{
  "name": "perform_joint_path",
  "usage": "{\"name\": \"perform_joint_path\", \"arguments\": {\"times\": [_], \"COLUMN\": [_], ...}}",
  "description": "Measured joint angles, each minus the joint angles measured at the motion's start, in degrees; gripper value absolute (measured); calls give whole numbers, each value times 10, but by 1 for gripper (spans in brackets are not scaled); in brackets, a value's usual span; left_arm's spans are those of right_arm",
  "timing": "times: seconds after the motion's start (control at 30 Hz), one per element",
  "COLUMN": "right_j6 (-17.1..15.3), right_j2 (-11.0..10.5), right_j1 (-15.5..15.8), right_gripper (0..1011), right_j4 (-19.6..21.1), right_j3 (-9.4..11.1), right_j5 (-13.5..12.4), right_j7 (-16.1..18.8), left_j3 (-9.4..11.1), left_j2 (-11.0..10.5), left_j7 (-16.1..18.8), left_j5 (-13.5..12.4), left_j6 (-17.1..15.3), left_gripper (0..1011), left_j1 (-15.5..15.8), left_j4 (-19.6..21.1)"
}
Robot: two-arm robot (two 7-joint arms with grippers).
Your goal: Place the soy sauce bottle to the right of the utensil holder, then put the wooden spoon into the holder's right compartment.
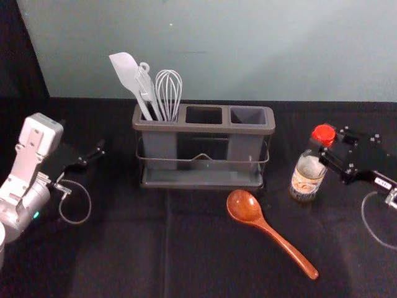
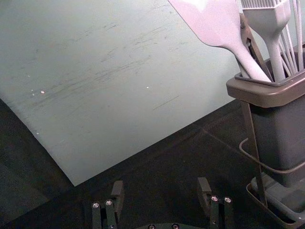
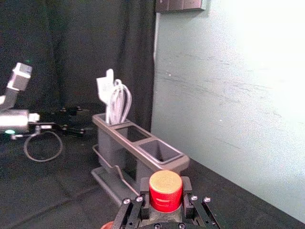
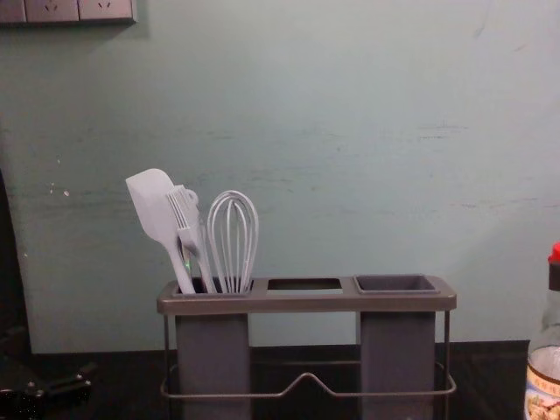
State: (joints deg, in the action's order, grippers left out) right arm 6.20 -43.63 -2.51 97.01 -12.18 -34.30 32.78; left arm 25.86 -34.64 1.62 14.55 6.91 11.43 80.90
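Had the red-capped, clear soy sauce bottle (image 1: 307,176) pinched near its cap in the black right gripper (image 3: 166,187), right of the grey plastic utensil holder (image 1: 205,128). Had the black left gripper (image 2: 160,191) spread wide toward the worktop's (image 1: 118,254) left edge, the glossy brown wooden spoon (image 1: 244,206) toward its front. Could yet topple the bottle through uneven release.

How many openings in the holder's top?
3, side by side along the holder: left opening, with the whisk and other utensils; middle opening, empty; right opening, empty. None looks hidden.
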Motion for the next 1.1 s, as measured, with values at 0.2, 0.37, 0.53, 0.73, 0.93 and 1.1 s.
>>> {"name": "perform_joint_path", "arguments": {"times": [0.2,0.37,0.53,0.73,0.93,1.1], "right_j6": [6,13,19,22,24,31], "right_j2": [22,38,52,70,88,100], "right_j1": [-29,-54,-80,-105,-136,-152], "right_gripper": [381,381,381,381,381,381], "right_j4": [-43,-75,-107,-143,-180,-197], "right_j3": [-3,-8,-16,-29,-42,-53], "right_j5": [14,25,34,40,41,48], "right_j7": [6,11,24,38,51,55], "left_j3": [0,0,0,0,0,0], "left_j2": [0,0,0,0,0,0], "left_j7": [0,0,0,0,0,0], "left_j5": [0,0,0,0,0,0], "left_j6": [0,0,0,0,0,0], "left_gripper": [1005,1005,1005,1005,1005,1005], "left_j1": [0,0,0,0,0,0], "left_j4": [0,0,0,0,0,0]}}
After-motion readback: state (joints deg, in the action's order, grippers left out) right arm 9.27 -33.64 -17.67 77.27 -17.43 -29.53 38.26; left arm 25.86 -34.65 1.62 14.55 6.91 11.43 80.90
